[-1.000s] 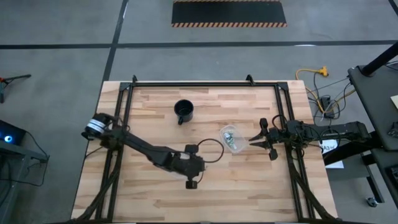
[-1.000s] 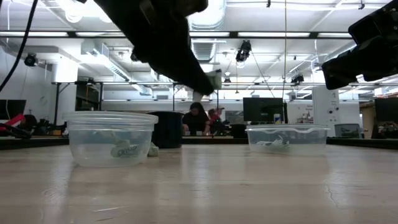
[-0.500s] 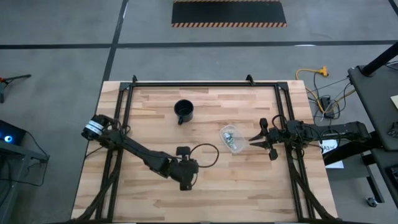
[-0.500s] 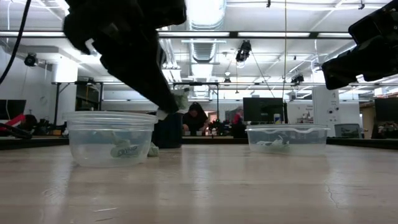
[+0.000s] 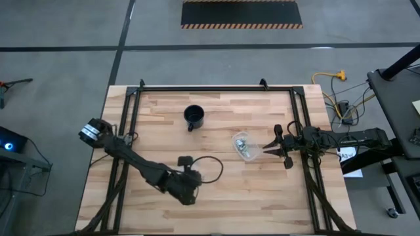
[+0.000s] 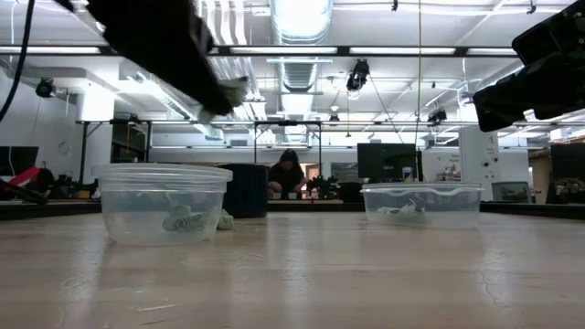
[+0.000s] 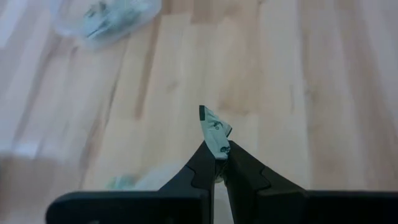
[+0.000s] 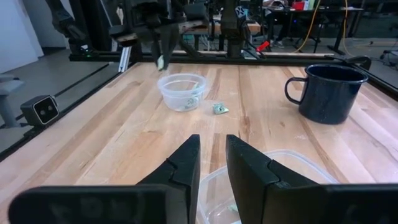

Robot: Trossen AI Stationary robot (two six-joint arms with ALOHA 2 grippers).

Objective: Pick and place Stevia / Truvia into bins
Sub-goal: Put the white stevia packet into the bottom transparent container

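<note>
My left gripper (image 7: 217, 163) is shut on one pale green and white sachet (image 7: 215, 131). It hovers above the table beside the round clear bin (image 5: 220, 167), on its near-right side. That bin (image 6: 164, 203) has a sachet lying on its floor (image 6: 186, 221). The oblong clear bin (image 5: 245, 145) holds several sachets (image 7: 104, 17). One loose sachet (image 8: 219, 109) lies flat on the wood beside the round bin. My right gripper (image 8: 211, 167) waits open at the oblong bin's right side, touching nothing. My left gripper pinches the sachet's lower end (image 7: 219, 149) between its two fingertips. The rest of the sachet sticks out past the fingers. In the low view the sachet (image 6: 232, 89) is lifted clear, well above the round bin's rim.
A black mug (image 5: 193, 117) stands toward the far edge, left of the middle. A black metal frame (image 5: 210, 88) runs round the table top. Bare wood (image 5: 262, 196) lies along the near side. People sit at desks in the room beyond (image 6: 289, 174).
My left gripper, still shut on the sachet, has swung toward the table's left and near edges, closer to the round bin from its right. In the low view it dipped toward the bin's rim half a second ago, then rose well above it. It has also turned about.
</note>
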